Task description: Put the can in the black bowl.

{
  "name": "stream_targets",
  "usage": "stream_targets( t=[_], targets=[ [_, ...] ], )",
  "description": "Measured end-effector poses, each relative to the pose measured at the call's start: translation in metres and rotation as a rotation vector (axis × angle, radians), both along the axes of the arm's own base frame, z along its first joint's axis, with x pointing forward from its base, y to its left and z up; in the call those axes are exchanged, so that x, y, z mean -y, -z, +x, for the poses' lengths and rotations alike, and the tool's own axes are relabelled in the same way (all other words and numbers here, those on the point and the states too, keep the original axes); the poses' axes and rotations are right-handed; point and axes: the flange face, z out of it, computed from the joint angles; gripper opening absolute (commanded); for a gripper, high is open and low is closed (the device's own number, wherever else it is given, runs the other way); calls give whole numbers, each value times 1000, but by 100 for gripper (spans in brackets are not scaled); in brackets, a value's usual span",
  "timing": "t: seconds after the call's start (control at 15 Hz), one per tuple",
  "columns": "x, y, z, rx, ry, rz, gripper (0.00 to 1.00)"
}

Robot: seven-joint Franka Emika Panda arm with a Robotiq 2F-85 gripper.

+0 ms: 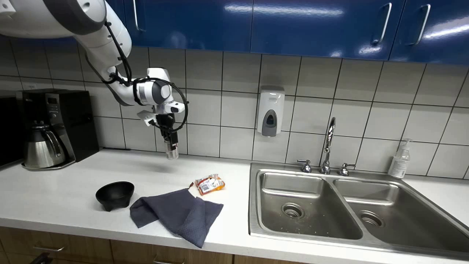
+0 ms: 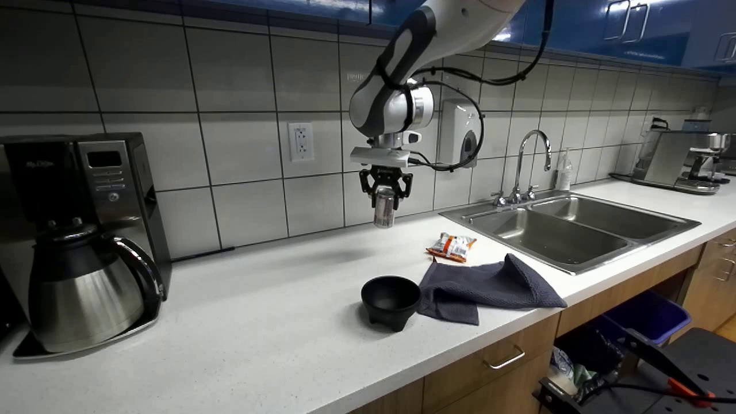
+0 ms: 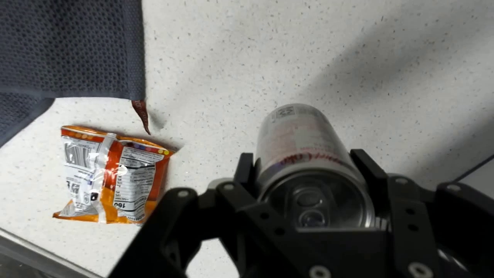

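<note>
A silver can with red lettering is held upright or slightly tilted between the fingers of my gripper, its tab end towards the wrist camera. In both exterior views the gripper is shut on the can and holds it above the counter, close to the tiled wall. The black bowl stands upright on the counter nearer the front edge, apart from the can. Its inside looks empty. The bowl is out of the wrist view.
A dark grey cloth lies beside the bowl. An orange snack bag lies behind the cloth. A double sink is on one side, a coffee maker on the opposite side. Blue cabinets hang above.
</note>
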Motion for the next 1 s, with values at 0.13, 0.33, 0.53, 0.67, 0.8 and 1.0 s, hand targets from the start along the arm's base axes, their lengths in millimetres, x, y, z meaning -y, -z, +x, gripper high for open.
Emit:
stream_targets(
  t=[0.13,0.33,0.53,0.67,0.8,1.0],
  targets=[
    [-8,-7,-17,5,-20,-6,39],
    [-19,-12,-48,6,-54,-15,39],
    [-29,-14,-83,3,-95,-24,39],
    [-36,-13,-106,-5,-124,-31,39],
    [-42,-12,-124,-11,-149,-36,39],
    [-50,-12,-146,-20,-180,-38,39]
  ],
)
